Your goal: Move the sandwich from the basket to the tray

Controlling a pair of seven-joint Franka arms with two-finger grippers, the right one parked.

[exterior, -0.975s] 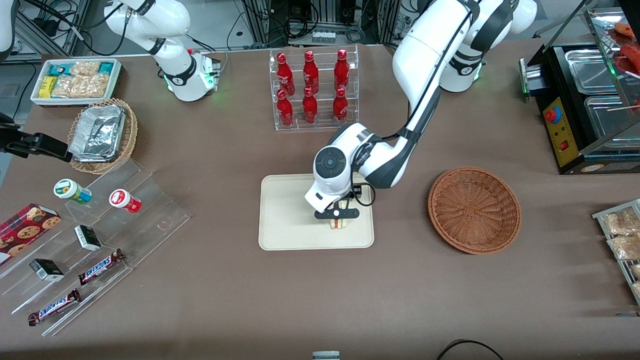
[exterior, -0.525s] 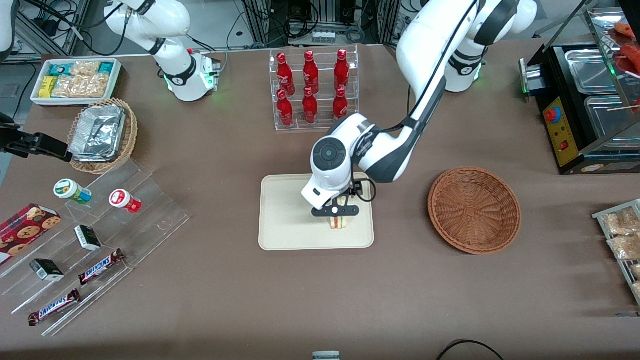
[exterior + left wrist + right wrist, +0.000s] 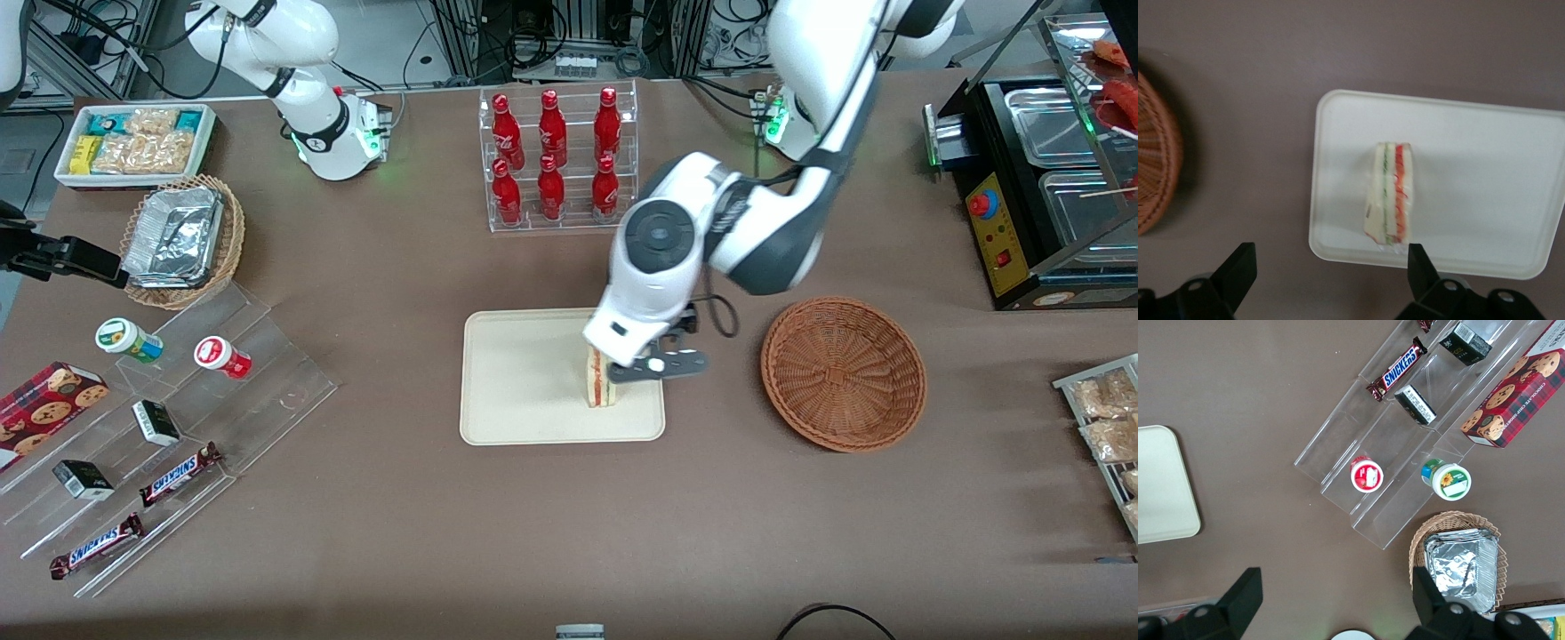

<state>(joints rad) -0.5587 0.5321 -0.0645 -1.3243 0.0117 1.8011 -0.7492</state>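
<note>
The sandwich (image 3: pixel 599 384) (image 3: pixel 1388 195) stands on its edge on the tray (image 3: pixel 516 391) (image 3: pixel 1471 200), unmoved since a second ago. The gripper (image 3: pixel 660 365) (image 3: pixel 1328 277), fingers (image 3: pixel 1238 267) spread wide and empty, has lifted off the sandwich and shifted toward the basket (image 3: pixel 843 373) (image 3: pixel 1155 173), which rests on the worktop (image 3: pixel 569 516).

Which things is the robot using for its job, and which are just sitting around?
For the job:
sandwich, standing on the tray
basket, nothing in it
gripper, open, above the tray's edge

Just sitting around:
red bottles
chocolate bars
cookie box
foil containers
</note>
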